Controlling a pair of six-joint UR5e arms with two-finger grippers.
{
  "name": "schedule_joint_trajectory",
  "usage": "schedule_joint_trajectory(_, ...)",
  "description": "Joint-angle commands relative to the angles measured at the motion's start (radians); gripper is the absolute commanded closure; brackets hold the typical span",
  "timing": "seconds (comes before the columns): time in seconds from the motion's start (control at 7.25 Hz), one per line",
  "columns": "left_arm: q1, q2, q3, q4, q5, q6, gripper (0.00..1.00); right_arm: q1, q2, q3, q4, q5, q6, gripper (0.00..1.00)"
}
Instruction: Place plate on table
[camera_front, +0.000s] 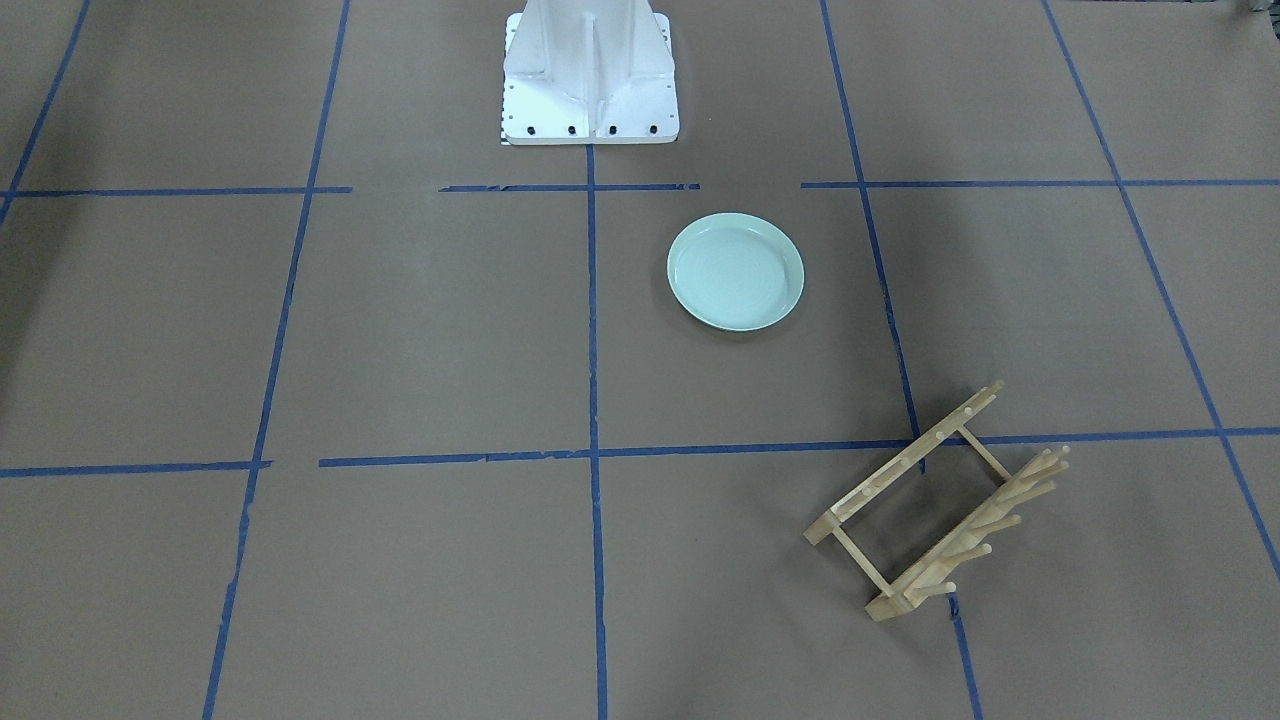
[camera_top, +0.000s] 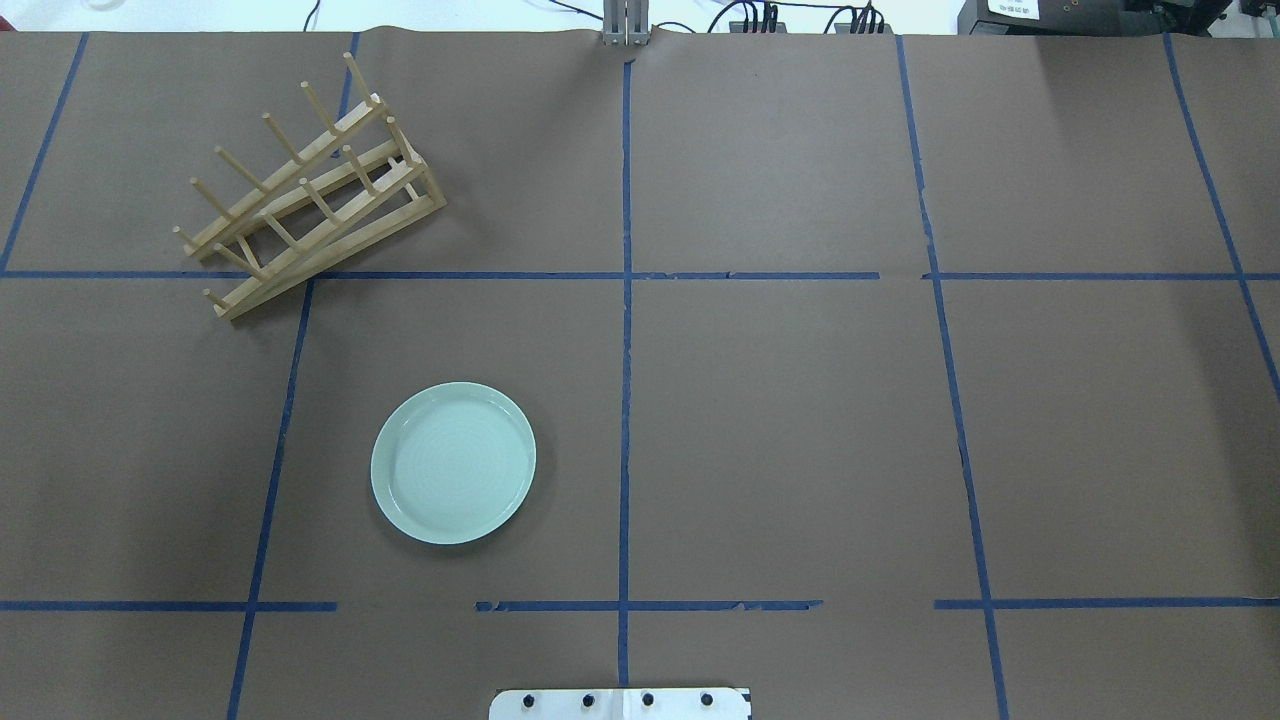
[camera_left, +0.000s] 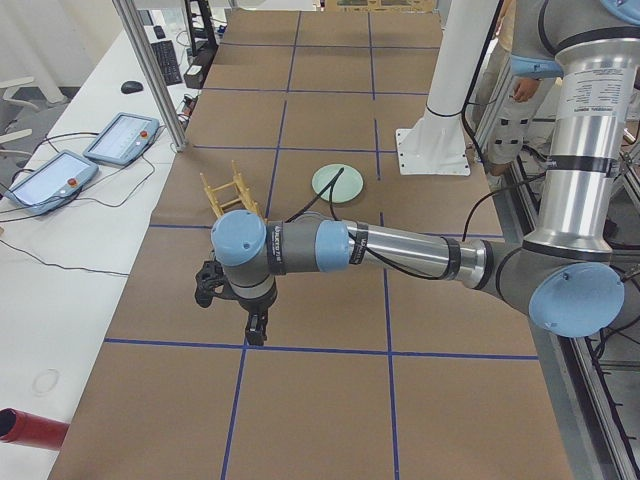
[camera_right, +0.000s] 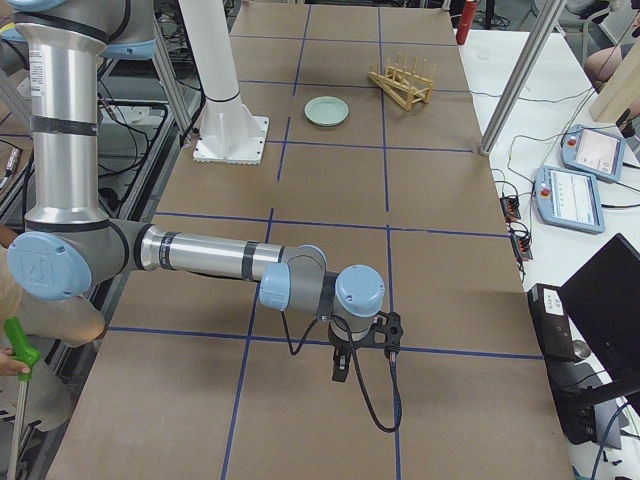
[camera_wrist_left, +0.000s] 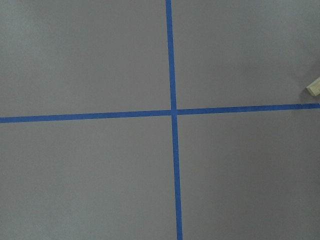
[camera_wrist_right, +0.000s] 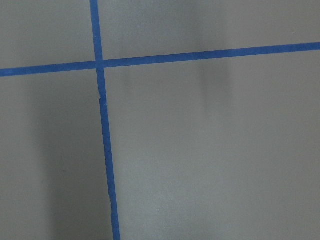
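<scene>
The pale mint-green plate lies flat on the brown table, upright and alone, in the square in front of the robot base. It also shows in the overhead view and small in both side views. Nothing touches it. My left gripper hangs over the table far from the plate, past the rack; I cannot tell if it is open or shut. My right gripper hangs over the far opposite end of the table; I cannot tell its state either. Both wrist views show bare table, the left one also a corner of the rack.
A light wooden peg rack stands empty and skewed beyond the plate on my left side; its corner shows in the left wrist view. The white robot base stands near the plate. Tablets and a person are beside the table.
</scene>
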Motion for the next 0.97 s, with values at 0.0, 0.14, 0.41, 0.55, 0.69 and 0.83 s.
schedule_joint_trajectory(0.0,0.003,0.002,0.002,-0.009,-0.004,-0.004,0.00,0.000,0.000,0.000,0.000,0.000,0.000,0.00)
schedule_joint_trajectory(0.14,0.003,0.004,0.010,-0.068,0.000,-0.006,0.00,0.000,0.000,0.000,0.000,0.000,0.000,0.00)
schedule_joint_trajectory(0.41,0.003,-0.007,0.021,-0.121,0.005,-0.001,0.00,0.000,0.000,0.000,0.000,0.000,0.000,0.00)
schedule_joint_trajectory(0.55,0.003,-0.009,0.012,-0.117,0.006,-0.001,0.00,0.000,0.000,0.000,0.000,0.000,0.000,0.00)
schedule_joint_trajectory(0.69,0.003,-0.003,0.007,-0.115,0.006,-0.001,0.00,0.000,0.000,0.000,0.000,0.000,0.000,0.00)
schedule_joint_trajectory(0.83,0.003,-0.006,0.001,-0.113,0.006,-0.001,0.00,0.000,0.000,0.002,0.000,0.000,0.000,0.00)
